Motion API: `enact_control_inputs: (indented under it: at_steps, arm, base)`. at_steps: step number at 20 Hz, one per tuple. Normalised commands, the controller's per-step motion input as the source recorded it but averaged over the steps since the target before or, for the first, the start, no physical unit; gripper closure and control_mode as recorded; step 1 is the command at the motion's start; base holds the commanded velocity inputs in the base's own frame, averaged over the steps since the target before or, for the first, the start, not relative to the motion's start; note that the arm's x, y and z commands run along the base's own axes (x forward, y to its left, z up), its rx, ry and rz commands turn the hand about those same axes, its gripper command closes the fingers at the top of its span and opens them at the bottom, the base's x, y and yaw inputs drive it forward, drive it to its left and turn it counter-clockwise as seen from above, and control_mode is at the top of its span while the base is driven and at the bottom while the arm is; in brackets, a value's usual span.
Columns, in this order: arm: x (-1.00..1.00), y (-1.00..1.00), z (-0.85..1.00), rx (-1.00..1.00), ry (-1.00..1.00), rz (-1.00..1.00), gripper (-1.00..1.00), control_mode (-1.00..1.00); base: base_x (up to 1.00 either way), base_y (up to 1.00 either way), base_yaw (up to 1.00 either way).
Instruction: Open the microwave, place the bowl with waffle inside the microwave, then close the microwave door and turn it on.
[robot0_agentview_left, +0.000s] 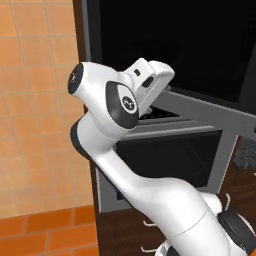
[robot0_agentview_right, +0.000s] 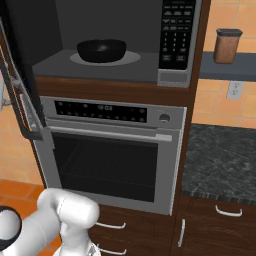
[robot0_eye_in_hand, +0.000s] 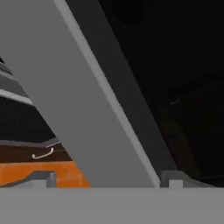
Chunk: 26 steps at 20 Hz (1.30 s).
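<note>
Microwave: built in above the oven, cavity open, keypad panel at its right.

Door: wide black glass in a grey frame, swung out to the left; in the right base view it stands edge-on at the far left, with its dark bar handle running down it. In the hand view its grey frame edge crosses slantwise, very close.

Bowl: dark, round, inside the cavity on the pale turntable disc. Its contents cannot be made out.

My jaws: spread wide, gripping nothing; the two tips stand either side of the door's grey edge. Whether a tip touches the frame I cannot tell.

Oven: silver, door closed, directly below the microwave.

Surface: dark speckled, right of the oven.

Canister: brown, on a shelf at the upper right.
</note>
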Motion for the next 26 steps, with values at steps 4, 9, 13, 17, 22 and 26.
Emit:
enact_control_inputs:
  at_steps: [4, 9, 13, 17, 22, 26]
  arm:
    - [0.25, -0.76, 0.33, 0.16, -0.02, 0.07, -1.0, -1.0]
    - [0.54, -0.76, 0.03, 0.19, -0.06, 0.2, -1.0, -1.0]
    - [0.88, -0.72, -0.21, 0.12, -0.11, 0.36, -1.0, -1.0]
    - [0.94, -0.49, -0.22, 0.03, -0.12, 0.4, -1.0, -1.0]
    - [0.96, -0.17, -0.16, 0.0, -0.22, 0.37, -1.0, -1.0]
    - [0.92, -0.11, 0.0, 0.0, -0.22, 0.34, -1.0, -1.0]
  base:
    - [0.0, 0.0, 0.0]
    - [0.0, 0.0, 0.0]
    - [0.0, 0.0, 0.0]
    - [0.0, 0.0, 0.0]
    - [0.0, 0.0, 0.0]
    - [0.0, 0.0, 0.0]
